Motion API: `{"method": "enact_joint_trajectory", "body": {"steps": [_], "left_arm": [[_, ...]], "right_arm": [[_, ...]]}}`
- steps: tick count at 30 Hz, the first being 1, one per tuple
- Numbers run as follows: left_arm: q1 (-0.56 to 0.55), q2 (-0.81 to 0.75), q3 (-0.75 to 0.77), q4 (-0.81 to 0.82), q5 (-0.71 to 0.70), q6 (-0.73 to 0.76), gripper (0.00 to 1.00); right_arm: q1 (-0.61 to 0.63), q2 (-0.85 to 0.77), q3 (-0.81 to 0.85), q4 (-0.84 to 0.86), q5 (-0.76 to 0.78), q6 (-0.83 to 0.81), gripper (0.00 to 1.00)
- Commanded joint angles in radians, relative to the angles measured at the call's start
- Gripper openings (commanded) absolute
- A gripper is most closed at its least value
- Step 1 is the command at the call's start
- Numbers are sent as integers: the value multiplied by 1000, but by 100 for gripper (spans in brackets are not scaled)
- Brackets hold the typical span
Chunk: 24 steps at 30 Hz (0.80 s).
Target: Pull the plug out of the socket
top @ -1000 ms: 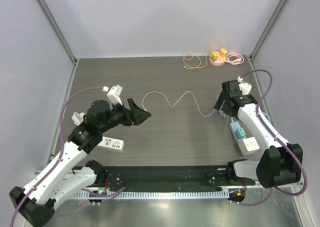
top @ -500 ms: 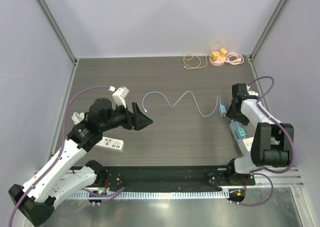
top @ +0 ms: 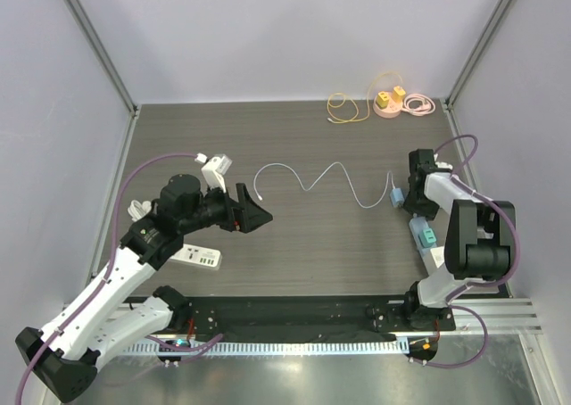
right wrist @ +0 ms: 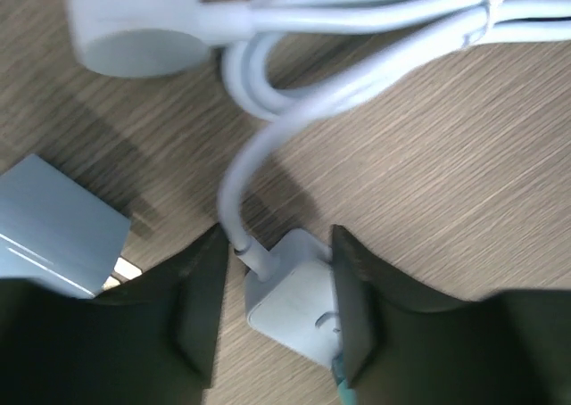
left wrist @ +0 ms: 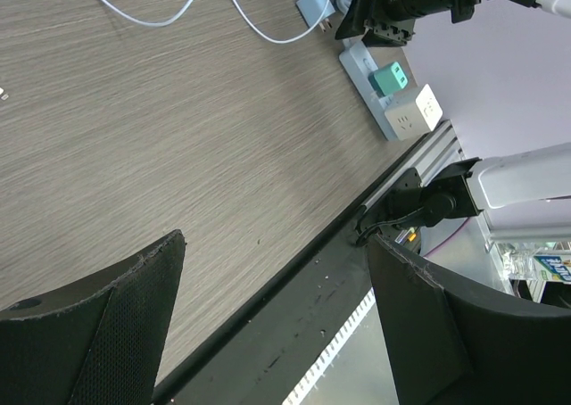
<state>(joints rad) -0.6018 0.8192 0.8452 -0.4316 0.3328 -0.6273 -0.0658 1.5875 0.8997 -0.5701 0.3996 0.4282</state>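
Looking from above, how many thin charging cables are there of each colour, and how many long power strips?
White cable: 1
Yellow cable: 1
Pink cable: 1
Power strips: 2 (white strip, pale blue strip)
Total: 5

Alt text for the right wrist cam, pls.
The right pincer straddles one end of a white power strip on a wood-grain table; whether it grips is unclear. A pale blue adapter lies at frame left, prongs showing; a round white plug with bundled cord sits above.
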Motion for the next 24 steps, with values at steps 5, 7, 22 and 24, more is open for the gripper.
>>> {"method": "enact_joint_trajectory", "body": {"steps": [5, 7, 22, 24], "left_arm": [[-4, 1, 20, 16, 12, 3, 84], [-4, 1, 20, 16, 12, 3, 84], [-4, 8, 9, 7, 25, 3, 84], [-4, 11, 8, 11, 26, 3, 84]], "right_arm": [[3, 37, 16, 29, -44, 64, 25], [3, 40, 18, 24, -67, 109, 14], [-61, -15, -36, 79, -306, 444, 1], [-66, -43, -67, 93, -311, 503, 1]]}}
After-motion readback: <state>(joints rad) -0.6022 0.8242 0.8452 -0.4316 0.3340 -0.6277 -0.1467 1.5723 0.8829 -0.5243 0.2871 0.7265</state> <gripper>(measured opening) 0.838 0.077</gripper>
